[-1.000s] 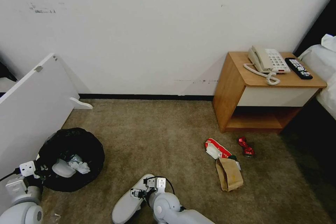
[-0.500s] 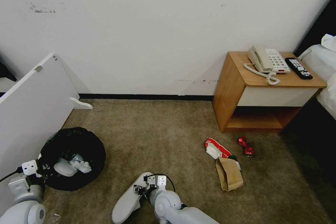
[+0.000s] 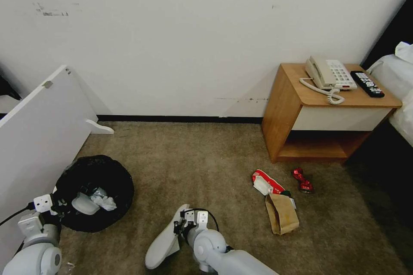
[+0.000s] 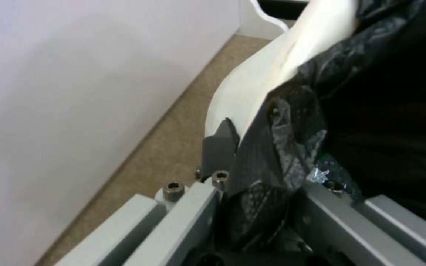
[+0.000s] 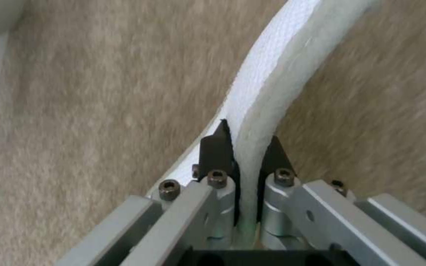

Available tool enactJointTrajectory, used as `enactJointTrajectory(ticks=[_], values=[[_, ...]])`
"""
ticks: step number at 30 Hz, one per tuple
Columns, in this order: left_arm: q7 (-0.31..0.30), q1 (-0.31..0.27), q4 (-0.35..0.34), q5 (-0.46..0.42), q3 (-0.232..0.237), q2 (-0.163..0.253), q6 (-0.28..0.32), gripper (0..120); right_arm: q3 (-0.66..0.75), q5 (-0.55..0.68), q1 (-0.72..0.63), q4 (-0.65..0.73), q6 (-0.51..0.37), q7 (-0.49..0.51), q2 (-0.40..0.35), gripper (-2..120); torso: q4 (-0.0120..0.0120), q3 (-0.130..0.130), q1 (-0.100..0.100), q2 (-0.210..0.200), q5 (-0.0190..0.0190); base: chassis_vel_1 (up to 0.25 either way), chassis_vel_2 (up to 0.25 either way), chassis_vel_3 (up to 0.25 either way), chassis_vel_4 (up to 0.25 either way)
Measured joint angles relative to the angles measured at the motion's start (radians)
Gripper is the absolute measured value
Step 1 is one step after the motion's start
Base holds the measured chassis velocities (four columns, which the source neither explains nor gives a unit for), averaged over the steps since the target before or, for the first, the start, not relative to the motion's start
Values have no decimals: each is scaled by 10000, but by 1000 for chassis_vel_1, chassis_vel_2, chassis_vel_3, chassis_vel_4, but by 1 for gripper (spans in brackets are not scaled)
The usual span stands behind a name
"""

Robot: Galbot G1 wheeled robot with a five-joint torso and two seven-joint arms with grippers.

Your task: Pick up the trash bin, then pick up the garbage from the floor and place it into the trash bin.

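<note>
The trash bin (image 3: 97, 172), white with a crinkled black liner, sits at the lower left with a white slipper and crumpled paper inside. My left gripper (image 3: 60, 206) is shut on its left rim; up close its fingers pinch the black bag over the white rim (image 4: 252, 88). My right gripper (image 3: 178, 227) is shut on a white slipper (image 3: 165, 240) near the bottom middle, its black pads (image 5: 215, 146) clamping the slipper's thin edge (image 5: 272, 85). On the carpet to the right lie a red-white packet (image 3: 266, 181), a brown paper bag (image 3: 282, 214) and a crushed red can (image 3: 302, 180).
A white board (image 3: 38, 124) leans along the left beside the bin. A wooden nightstand (image 3: 301, 129) with a phone (image 3: 329, 74) and remote (image 3: 366, 83) stands at the right wall, and a white-covered bed (image 3: 398, 81) lies beyond it. Open carpet (image 3: 193, 159) lies between.
The bin has shifted slightly right with my left gripper. My right gripper has tilted the slipper and carried it a little right and up off the carpet.
</note>
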Motion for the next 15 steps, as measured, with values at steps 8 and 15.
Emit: enactJointTrajectory(ticks=[8,15], values=[[-126,-246,-248,-638,653,22,459,0,97,-386,341,920,223,413,-765,1,0,0,1,0,1,0,0,0,0],[-550,-620,-598,-1294,1406,103,1106,0,353,-1220,910,1580,645,462,-1617,1,-1,0,1,0,3,0,0,0,0]])
